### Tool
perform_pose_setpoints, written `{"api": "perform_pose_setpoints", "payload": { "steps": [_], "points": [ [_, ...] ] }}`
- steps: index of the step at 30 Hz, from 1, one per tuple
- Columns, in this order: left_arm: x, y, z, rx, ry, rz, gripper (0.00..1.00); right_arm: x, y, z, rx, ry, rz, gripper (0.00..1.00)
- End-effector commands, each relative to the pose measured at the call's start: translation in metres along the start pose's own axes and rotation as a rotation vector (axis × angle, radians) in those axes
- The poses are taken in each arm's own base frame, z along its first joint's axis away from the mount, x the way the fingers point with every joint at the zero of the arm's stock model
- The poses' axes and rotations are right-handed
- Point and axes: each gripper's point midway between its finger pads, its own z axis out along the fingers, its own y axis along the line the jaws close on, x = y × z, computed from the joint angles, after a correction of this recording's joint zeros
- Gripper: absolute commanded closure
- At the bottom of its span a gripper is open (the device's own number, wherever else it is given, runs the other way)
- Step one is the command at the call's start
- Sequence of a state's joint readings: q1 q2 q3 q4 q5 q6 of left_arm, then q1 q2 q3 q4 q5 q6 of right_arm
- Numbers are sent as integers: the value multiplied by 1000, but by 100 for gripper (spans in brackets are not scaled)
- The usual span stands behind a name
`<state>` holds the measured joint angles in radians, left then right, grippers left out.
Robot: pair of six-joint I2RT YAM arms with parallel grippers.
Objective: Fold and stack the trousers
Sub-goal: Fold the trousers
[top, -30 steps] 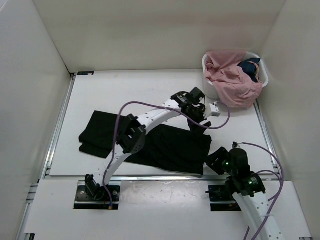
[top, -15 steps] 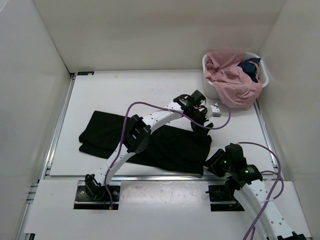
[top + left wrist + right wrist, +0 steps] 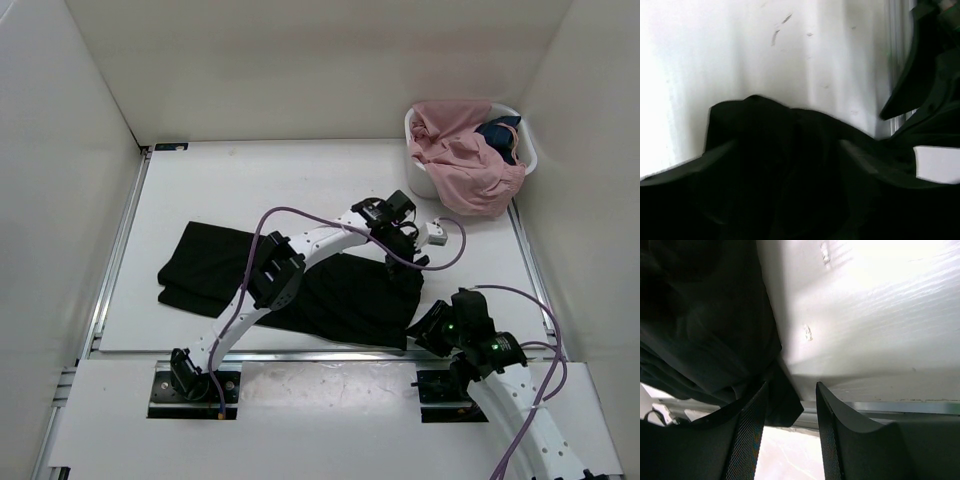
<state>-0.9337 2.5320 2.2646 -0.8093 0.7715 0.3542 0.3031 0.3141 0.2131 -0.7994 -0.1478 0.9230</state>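
Observation:
The black trousers (image 3: 210,265) lie flat across the table, running from the left to the near right. My left gripper (image 3: 403,262) is down on their far right end. In the left wrist view the dark cloth (image 3: 770,130) humps up between its dim, wide-apart fingers (image 3: 690,162), and the gripper is open. My right gripper (image 3: 425,325) is at the trousers' near right corner by the table edge. In the right wrist view its mesh-padded fingers (image 3: 747,440) stand apart, open. A loose corner of the black cloth (image 3: 785,407) sits between their tips against the left pad.
A white basket (image 3: 528,150) at the back right holds a pink garment (image 3: 465,160) and a small dark blue garment (image 3: 500,135). A metal rail (image 3: 300,355) runs along the table's near edge. White walls close in the left, back and right sides.
My left gripper has come nearer and lower onto the right end of the trousers. The right gripper has edged down toward the cloth's corner, its jaws slightly narrower.

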Motion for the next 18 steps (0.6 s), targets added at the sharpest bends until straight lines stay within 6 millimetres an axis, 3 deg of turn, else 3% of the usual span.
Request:
{"api": "perform_pose_setpoints", "payload": {
  "steps": [1, 2, 3, 5, 6, 11, 14, 18],
  "points": [
    [-14, -22, 3, 77, -37, 36, 20, 26, -31, 1, 95, 106, -16, 52],
    [-17, -23, 2, 75, -42, 32, 31, 27, -32, 3, 95, 106, -16, 52],
    [-11, -16, 5, 52, -26, 24, 56, 27, -28, 3, 78, 113, -17, 52],
    [-17, -8, 2, -1, -25, 40, 79, 27, -24, 6, 52, 116, -20, 52],
    [-18, -1, 0, -43, -18, 45, 85, 28, -23, 8, 41, 120, -21, 52],
    [-50, 20, -32, -160, -86, 97, 85, 13, -6, 15, -15, 75, -39, 52],
    [-51, 37, -46, -229, -91, 93, 85, 14, -2, 18, -26, 100, -47, 52],
    [-50, 43, -48, -261, -80, 102, 85, 11, 3, 20, -37, 105, -71, 53]
  ]
}}
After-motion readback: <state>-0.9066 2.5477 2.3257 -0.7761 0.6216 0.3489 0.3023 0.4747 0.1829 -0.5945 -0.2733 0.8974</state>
